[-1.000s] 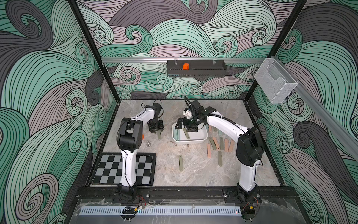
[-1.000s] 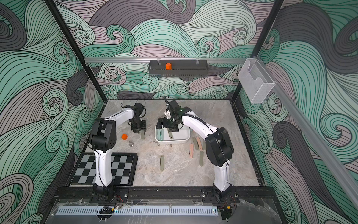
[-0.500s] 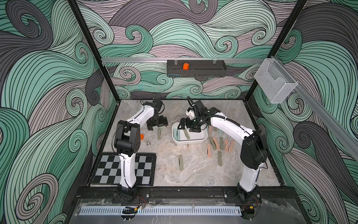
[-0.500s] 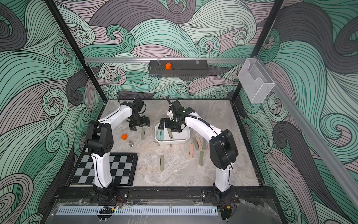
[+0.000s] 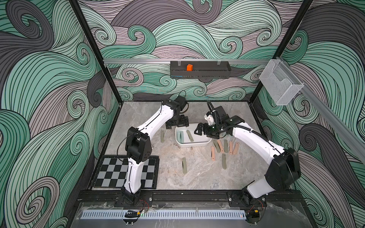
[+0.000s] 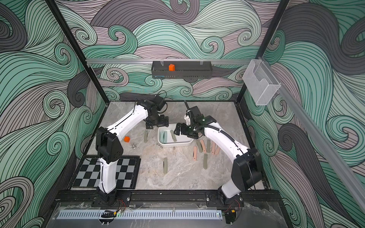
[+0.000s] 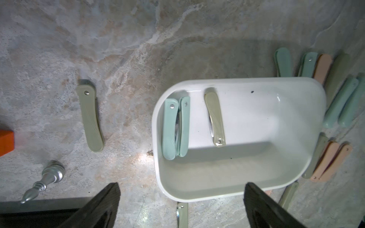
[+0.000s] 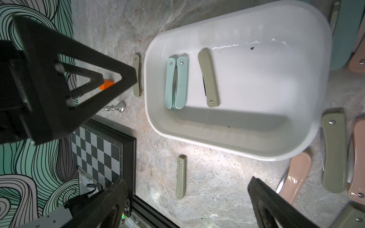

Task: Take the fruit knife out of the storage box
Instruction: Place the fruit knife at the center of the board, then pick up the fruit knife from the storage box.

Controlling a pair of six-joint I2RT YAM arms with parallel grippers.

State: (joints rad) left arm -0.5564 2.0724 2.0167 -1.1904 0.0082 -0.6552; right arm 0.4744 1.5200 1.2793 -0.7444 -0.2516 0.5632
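The white storage box [image 5: 194,144] [image 6: 174,144] sits mid-table. Two mint folded fruit knives [image 7: 173,128] [image 8: 175,83] lie side by side in it, with one olive fruit knife [image 7: 215,118] [image 8: 209,79] beside them. My left gripper [image 5: 176,125] [image 7: 181,185] hangs open over the box's left end, holding nothing. Another olive knife [image 5: 162,136] [image 7: 90,116] lies loose on the table left of the box. Over the box's right end my right gripper [image 5: 204,132] [image 8: 187,182] stands open and empty.
Several pink, olive and mint knives [image 5: 223,147] lie right of the box, and one olive knife [image 5: 184,165] in front. A chessboard [image 5: 126,171] is front left, with an orange cube [image 6: 126,139] and a silver chess piece [image 6: 134,146] near it. A black tray [image 5: 199,72] and a clear basket [image 5: 280,86] hang on the walls.
My left gripper has opened, left the olive knife on the table left of the box, and shifted right towards the box. The right gripper has also shifted right.
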